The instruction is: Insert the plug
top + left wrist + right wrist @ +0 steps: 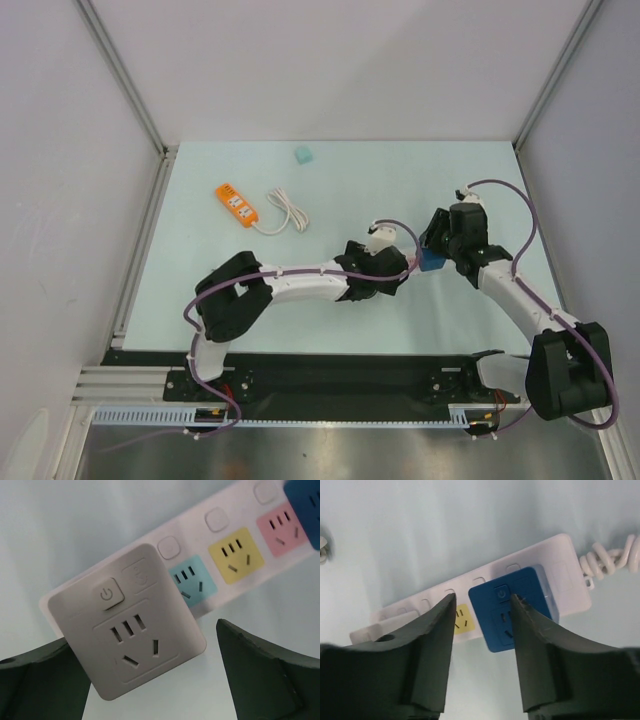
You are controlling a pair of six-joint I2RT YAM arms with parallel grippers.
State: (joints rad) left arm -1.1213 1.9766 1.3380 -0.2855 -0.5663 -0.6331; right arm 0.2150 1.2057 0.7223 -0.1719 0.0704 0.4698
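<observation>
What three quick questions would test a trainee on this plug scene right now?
1. True or false: the blue square adapter sits at the end of the white plastic power strip nearest the coiled white cord.
2. Which lies between the cyan socket and the pink socket? A yellow socket B green socket C black socket
3. Fill in: the orange power strip lies on the ___ arm's side.
Key: 1 true; 2 A; 3 left.

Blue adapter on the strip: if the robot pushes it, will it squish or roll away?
Probably stiff, not squishy: the blue adapter looks like a hard plastic block. It shouldn't roll, since its faces look flat and square. It sits on the white power strip, so a sideways push would likely drag the strip along.
</observation>
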